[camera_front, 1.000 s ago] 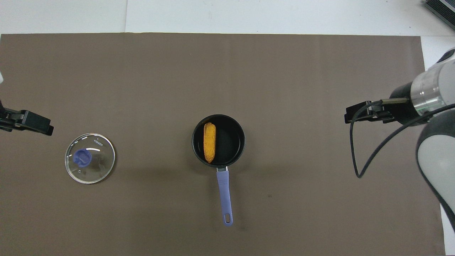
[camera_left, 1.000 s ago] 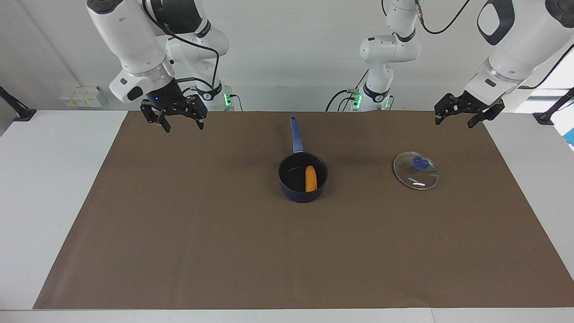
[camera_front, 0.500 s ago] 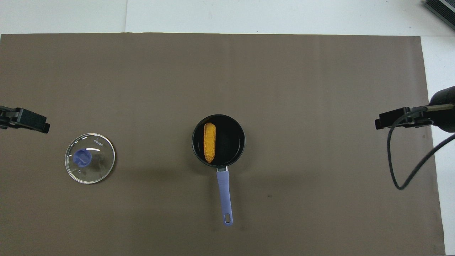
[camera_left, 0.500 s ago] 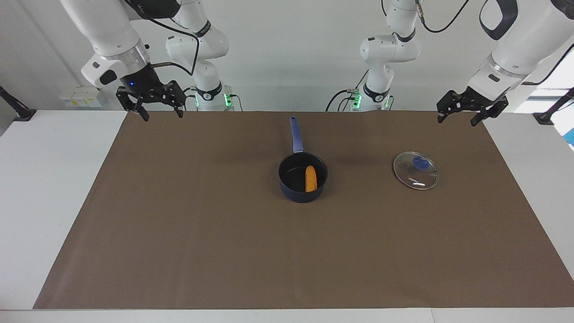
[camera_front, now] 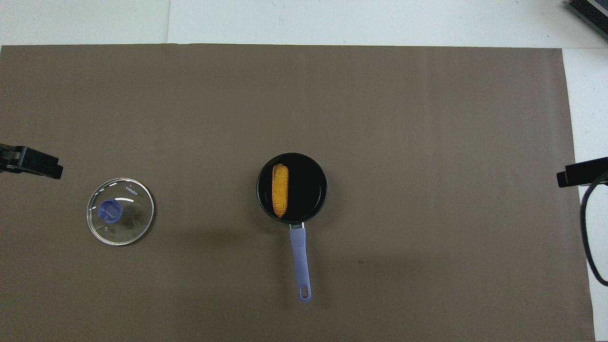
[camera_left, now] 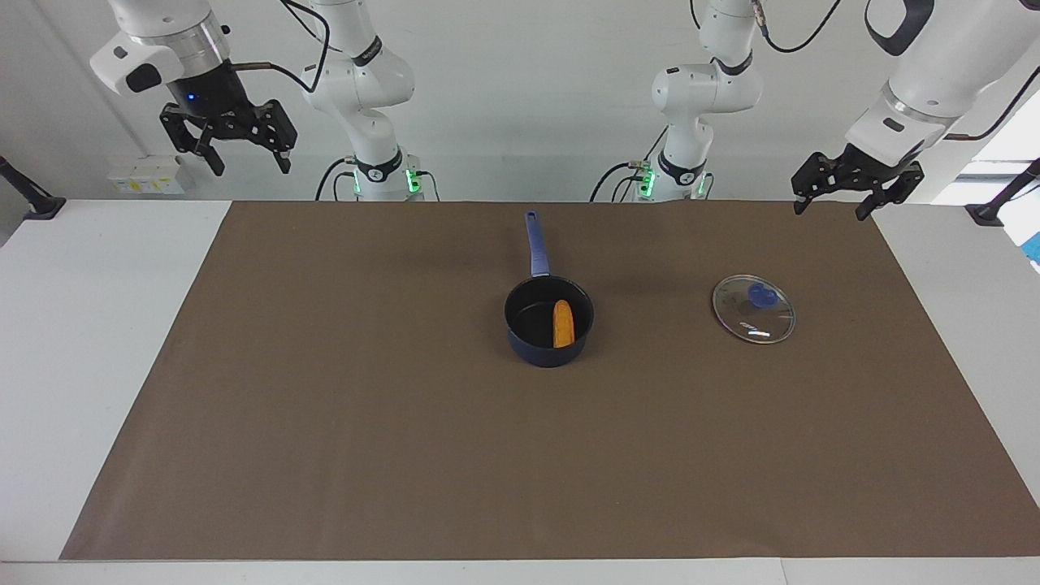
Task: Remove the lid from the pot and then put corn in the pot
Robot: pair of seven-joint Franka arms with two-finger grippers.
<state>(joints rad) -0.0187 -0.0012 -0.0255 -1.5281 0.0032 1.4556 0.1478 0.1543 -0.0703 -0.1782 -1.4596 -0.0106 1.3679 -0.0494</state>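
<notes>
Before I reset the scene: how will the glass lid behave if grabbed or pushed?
The lid lies flat on the brown mat, so it should slide rather than roll. Its glass looks breakable and probably slippery; the blue knob seems the safest grip.

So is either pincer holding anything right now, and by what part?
Nothing is held: left pincer and right pincer both hang open and empty.

Wall: plain white, evenly lit, no shadows of note.
Counter: white top — covered over most of its width by a brown mat.
Mat edges: bare white strips at both ends and along the edge farthest from the robots.
Wall fitting: small white socket box low on the wall.
Window: bright daylight at the left arm's end.
</notes>
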